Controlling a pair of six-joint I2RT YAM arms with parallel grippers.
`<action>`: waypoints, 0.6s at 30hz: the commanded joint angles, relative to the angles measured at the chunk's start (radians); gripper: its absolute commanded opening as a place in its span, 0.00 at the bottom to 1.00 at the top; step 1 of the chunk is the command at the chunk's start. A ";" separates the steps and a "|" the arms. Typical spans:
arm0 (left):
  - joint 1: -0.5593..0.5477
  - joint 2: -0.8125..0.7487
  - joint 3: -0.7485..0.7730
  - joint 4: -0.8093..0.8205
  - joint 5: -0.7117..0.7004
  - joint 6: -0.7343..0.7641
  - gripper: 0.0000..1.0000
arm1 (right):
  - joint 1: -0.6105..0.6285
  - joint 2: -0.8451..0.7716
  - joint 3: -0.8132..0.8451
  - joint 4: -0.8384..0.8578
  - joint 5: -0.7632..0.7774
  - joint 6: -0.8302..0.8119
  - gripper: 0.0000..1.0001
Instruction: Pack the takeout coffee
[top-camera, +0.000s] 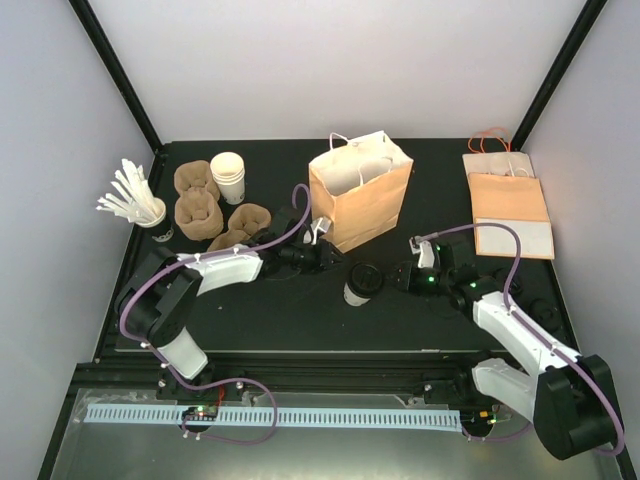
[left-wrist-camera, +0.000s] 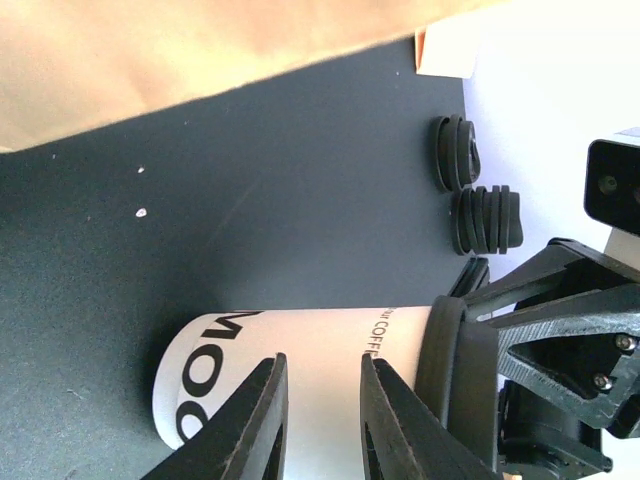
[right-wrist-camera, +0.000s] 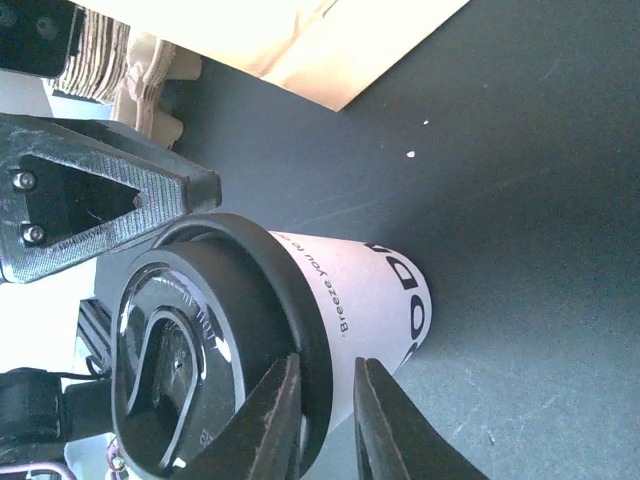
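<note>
One lidded cup (top-camera: 358, 286) upright on the worktop (top-camera: 280, 312), just before the bag (top-camera: 362, 195), between both grippers. Left gripper (top-camera: 334, 258) slightly parted, empty, beside the cup. Right gripper (top-camera: 399, 277) narrow at the cup's rim; cannot tell whether grasping. Not yet packed: lifting and bagging left to do.

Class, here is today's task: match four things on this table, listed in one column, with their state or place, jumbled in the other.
1 takeout coffee
2 brown paper bag
3 stack of white cups
4 flat bags

a lying flat, far right
b black lid on
c standing open
d lidless, back left

Pairs: 1-b, 2-c, 3-d, 4-a
</note>
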 joint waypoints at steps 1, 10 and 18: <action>0.017 -0.010 0.037 -0.018 0.017 0.021 0.23 | 0.008 0.018 0.087 -0.069 -0.009 0.003 0.19; 0.053 -0.120 -0.025 -0.116 -0.029 0.084 0.29 | 0.008 0.035 0.153 -0.103 -0.031 -0.015 0.21; 0.044 -0.246 -0.133 -0.122 0.013 0.061 0.36 | 0.007 0.119 0.198 -0.100 -0.046 -0.061 0.28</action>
